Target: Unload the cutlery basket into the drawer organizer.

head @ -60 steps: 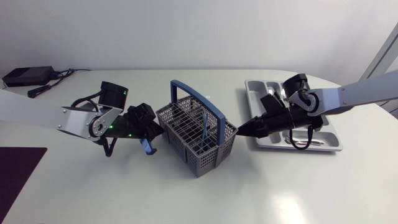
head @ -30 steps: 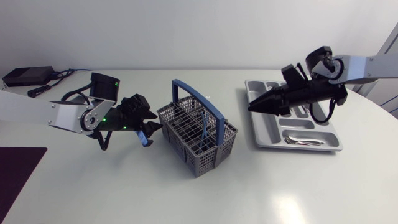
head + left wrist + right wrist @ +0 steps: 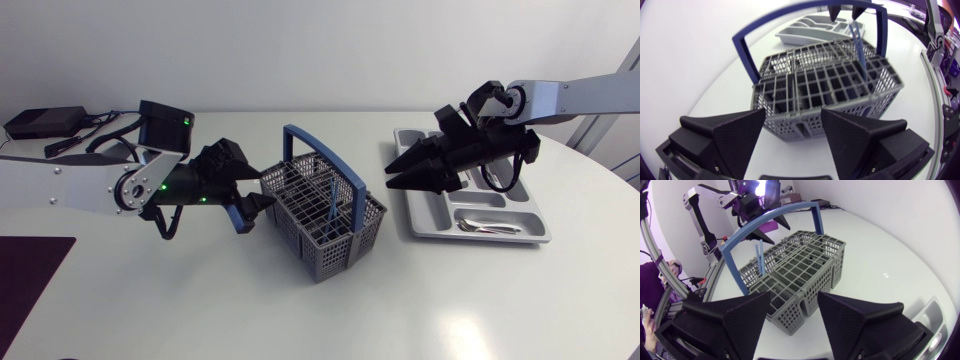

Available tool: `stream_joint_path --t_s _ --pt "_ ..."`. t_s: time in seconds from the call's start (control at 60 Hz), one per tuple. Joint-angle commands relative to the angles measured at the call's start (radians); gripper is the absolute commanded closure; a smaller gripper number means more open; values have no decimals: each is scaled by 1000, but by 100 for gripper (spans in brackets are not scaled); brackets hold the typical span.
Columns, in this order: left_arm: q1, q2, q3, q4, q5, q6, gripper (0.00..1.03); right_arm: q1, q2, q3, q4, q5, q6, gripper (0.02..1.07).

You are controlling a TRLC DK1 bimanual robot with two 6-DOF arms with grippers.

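The big white table (image 3: pixel 480 300) is holding everything. My left arm (image 3: pixel 70 185) is coming in from the left and lying low over the table, with small green lights (image 3: pixel 150 187) glowing on it. My right arm (image 3: pixel 580 95) is coming in from the far right and hanging higher up.

The grey cutlery basket (image 3: pixel 320 225) is sitting in the middle of the table, turned so that one corner is pointing to the near side. Its blue handle (image 3: pixel 322 160) is standing straight up and arching from far left to near right. The grey drawer organizer (image 3: pixel 430 232) is lying to the right of the basket, a little apart from it, with its long side running from far to near.

The left gripper (image 3: pixel 258 212) is pointing right, with its fingers spread wide just beside the basket's left corner (I cannot tell if they are touching it). The right gripper (image 3: pixel 390 175) is hanging over the organizer's left edge and pointing left at the basket, and its fingers are wide apart too.

A thin blue stick (image 3: pixel 330 200) is standing upright in the basket, under the handle. A spoon (image 3: pixel 485 227) is lying in the organizer's near slot, pointing left to right. A tiny pale mark (image 3: pixel 885 274) on the table is too small to read.
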Motion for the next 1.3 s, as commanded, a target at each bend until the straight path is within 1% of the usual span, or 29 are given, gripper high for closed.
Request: stream_joint_path --t_s 0.0,0.1,0.333,0.383,0.467,0.583,0.667,0.7,0.767,0.833,1.067,1.283 --pt "-54 -49 -17 12 16 -56 19 -5 26 4 -17 -9 -36 37" --pt "-84 -72 -6 13 14 -82 19 -7 28 -16 -12 -14 -36 37" --pt "-145 -81 13 13 -26 -150 19 -28 35 -39 1 -14 -36 37" --pt "-170 -78 7 30 -53 -167 19 -33 34 -42 1 -14 -36 37" --pt "-191 -74 -2 61 -63 -204 20 -36 32 -51 3 -14 -38 37" --pt "-194 -51 1 98 -63 -276 44 -39 20 -68 5 -17 -39 37" --pt "-202 -43 3 99 -52 -289 53 -42 1 -87 1 -23 -51 37" --pt "-203 -43 -2 99 -29 -289 57 -44 -8 -96 -2 -23 -61 37" --pt "-205 -46 -5 96 -1 -288 61 -44 -23 -116 -5 -23 -81 37" --pt "-211 -49 -13 96 19 -285 61 -48 -38 -136 -15 -23 -116 37" --pt "-248 -48 -37 121 25 -288 61 -61 -51 -167 -15 -23 -136 37" --pt "-232 -18 -3 127 28 -316 61 -65 -58 -177 -17 -23 -143 37"
